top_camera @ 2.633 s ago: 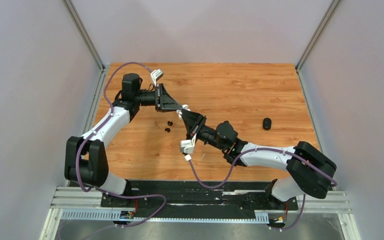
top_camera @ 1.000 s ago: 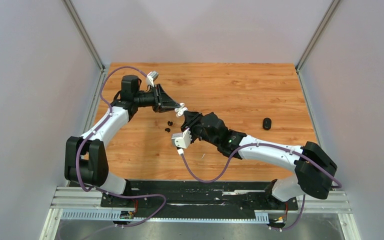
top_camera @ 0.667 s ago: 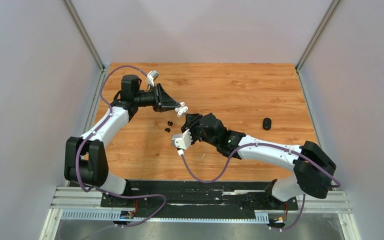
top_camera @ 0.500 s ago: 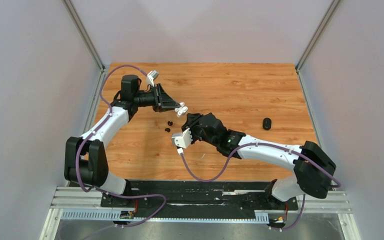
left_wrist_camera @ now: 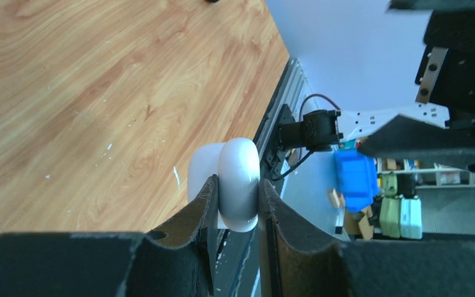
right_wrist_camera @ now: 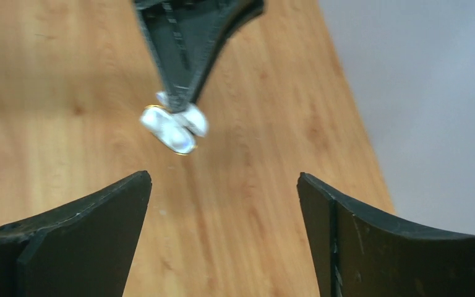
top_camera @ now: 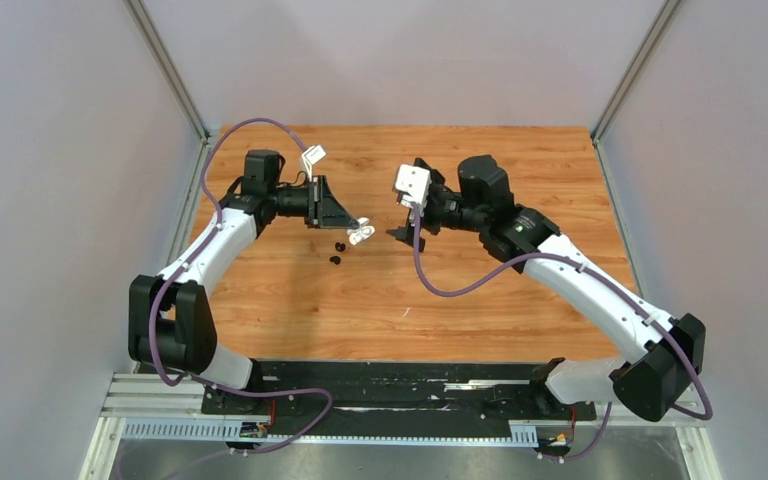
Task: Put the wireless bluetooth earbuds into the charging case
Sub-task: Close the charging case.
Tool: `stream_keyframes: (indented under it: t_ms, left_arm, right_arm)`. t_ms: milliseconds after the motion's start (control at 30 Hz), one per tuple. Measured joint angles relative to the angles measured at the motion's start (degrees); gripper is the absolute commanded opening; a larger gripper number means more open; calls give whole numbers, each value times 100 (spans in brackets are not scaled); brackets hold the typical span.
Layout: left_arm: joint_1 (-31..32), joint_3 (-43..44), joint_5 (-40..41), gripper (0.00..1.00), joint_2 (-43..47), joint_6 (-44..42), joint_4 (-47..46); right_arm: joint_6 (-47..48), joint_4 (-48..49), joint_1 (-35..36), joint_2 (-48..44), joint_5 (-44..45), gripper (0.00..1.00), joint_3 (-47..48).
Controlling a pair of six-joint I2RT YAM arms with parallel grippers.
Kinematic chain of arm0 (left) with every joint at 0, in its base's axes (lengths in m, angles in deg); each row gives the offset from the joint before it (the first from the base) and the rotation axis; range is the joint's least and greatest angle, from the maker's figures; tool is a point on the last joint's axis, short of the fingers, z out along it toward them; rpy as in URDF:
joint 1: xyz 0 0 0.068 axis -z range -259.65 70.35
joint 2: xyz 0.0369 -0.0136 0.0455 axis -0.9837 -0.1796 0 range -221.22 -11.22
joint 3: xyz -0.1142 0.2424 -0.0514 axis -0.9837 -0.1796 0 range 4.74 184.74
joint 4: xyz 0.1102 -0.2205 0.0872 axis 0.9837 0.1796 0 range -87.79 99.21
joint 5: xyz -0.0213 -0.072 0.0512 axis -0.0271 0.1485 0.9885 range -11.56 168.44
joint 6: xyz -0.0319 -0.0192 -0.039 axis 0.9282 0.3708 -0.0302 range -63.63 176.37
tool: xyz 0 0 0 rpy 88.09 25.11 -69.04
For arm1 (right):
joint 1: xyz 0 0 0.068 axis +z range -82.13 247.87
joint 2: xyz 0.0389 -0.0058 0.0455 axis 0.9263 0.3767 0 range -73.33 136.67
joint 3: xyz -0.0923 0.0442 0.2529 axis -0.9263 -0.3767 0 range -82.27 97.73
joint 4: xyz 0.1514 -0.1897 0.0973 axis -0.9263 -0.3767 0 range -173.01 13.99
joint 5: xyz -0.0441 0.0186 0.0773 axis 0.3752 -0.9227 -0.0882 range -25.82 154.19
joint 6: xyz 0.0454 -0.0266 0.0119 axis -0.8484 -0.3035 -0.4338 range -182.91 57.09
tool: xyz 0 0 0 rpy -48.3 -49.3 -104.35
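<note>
The charging case [left_wrist_camera: 241,162], white and rounded, is pinched upright between the black fingers of my left gripper [left_wrist_camera: 238,182]. In the top view my left gripper [top_camera: 356,230] holds the charging case [top_camera: 362,233] above the left-middle of the table. In the right wrist view the case [right_wrist_camera: 171,130] shows as a blurred white shape with a gold rim, at the tip of my left gripper [right_wrist_camera: 177,106]. My right gripper [top_camera: 406,205] hangs just to the right of the case, apart from it. Its jaws [right_wrist_camera: 222,178] stand wide open with nothing between them. I cannot make out the earbuds as separate things.
Two small black bits [top_camera: 338,252] lie on the wooden table [top_camera: 480,290] just below the held case. Grey walls close in the table on the left, right and back. The right arm [top_camera: 580,285] stretches across the table's right half.
My right gripper has opened wide and swung up and to the right, away from the case. My left gripper keeps its hold on the case and has tilted slightly down.
</note>
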Motion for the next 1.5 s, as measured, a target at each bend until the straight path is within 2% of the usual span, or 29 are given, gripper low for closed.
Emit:
stream_keyframes:
  t_ms: [200,333,433,967,1233,1500]
  left_arm:
    - [39,151,-177,0,0,-671,588]
    - [68,181,-203,0,2,-876,835]
    - [92,208,-232,0,20,-940,929]
    - [286,219,-289,0,184,-1027,1058]
    - [295,219,-284,0,199,-1029,1049]
    - [291,219,-260,0,214,-1029,992]
  right_arm:
    - [-750,-625,103,675,-1143,100,212]
    - [-1198,-791,103,1381,-1410,100,463]
    - [-1534,-791,103,1532,-1497,100,479]
    - [-2660,-393,103,1641,-1366,100,553]
    - [-2824,-352,103,1725,-931,100,553]
    - [-2837,-354,103,1714,-866,100,551]
